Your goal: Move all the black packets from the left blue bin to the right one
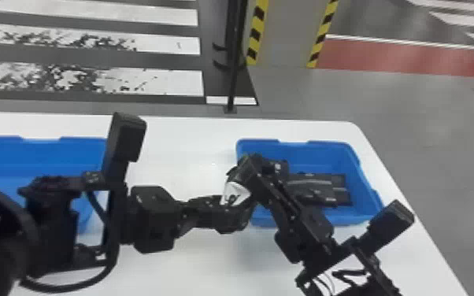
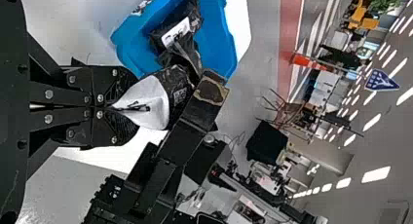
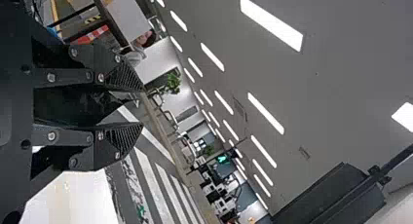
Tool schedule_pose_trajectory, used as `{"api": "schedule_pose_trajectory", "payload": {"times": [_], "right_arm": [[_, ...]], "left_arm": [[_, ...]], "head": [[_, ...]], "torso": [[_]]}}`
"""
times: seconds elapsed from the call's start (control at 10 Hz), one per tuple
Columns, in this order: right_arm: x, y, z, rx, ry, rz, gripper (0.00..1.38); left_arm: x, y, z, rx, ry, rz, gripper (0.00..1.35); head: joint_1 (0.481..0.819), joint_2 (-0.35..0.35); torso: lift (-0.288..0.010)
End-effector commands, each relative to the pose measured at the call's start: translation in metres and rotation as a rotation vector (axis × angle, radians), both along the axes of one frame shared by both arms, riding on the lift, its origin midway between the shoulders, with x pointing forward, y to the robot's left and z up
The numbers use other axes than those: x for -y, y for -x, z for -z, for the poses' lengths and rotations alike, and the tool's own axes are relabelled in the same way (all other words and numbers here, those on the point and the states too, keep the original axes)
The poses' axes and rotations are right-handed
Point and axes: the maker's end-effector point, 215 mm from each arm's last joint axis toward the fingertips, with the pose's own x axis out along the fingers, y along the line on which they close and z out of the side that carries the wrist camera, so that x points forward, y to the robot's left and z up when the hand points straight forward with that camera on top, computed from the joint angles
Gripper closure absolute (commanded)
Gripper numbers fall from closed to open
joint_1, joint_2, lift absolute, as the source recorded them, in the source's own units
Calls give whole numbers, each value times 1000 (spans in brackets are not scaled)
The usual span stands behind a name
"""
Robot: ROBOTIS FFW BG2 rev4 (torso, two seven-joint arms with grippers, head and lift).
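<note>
Evidently partway: packets lie in right bin, left gripper pinches another packet, right gripper spread, left bin remainder unclear

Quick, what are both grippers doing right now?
Left gripper: closed on a black packet.
Right gripper: open, nothing between its fingers.

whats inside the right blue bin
In the right blue bin, black packets lie close together. The right arm crosses its left part, so what lies beneath is hidden, and I can't give an exact count.
</note>
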Motion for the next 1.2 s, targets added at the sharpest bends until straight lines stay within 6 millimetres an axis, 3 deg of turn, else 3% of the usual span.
{"api": "schedule_pose_trajectory", "payload": {"times": [0.0, 0.1, 0.2, 0.4, 0.5, 0.9, 1.1], "right_arm": [[-2, 1, -2, -2, -32, -11, 1277], [-1, 0, -5, 6, -37, -16, 1277], [-1, 0, -7, 10, -54, -19, 1277], [16, -11, -8, 19, -44, 8, 1277], [34, -23, -6, 24, -20, 37, 1277], [121, -70, 9, 25, 71, 170, 1277], [153, -91, 23, 2, 114, 201, 1277]], "left_arm": [[-5, -6, -2, -1, 16, -28, 981], [-11, -16, -6, 12, 26, -65, 845], [-15, -24, -8, 21, 35, -91, 834], [-15, -18, -9, 18, 69, -94, 257], [-16, -9, -9, 15, 82, -95, 93], [-49, 17, -6, -16, 118, -168, 119], [-51, 26, -13, -1, 168, -184, 119]], "head": [[695, -166], [695, -163], [695, -153], [695, -140], [695, -144], [695, -216], [695, -253]], "torso": [[-185], [-185], [-185], [-185], [-185], [-185], [-185]]}}
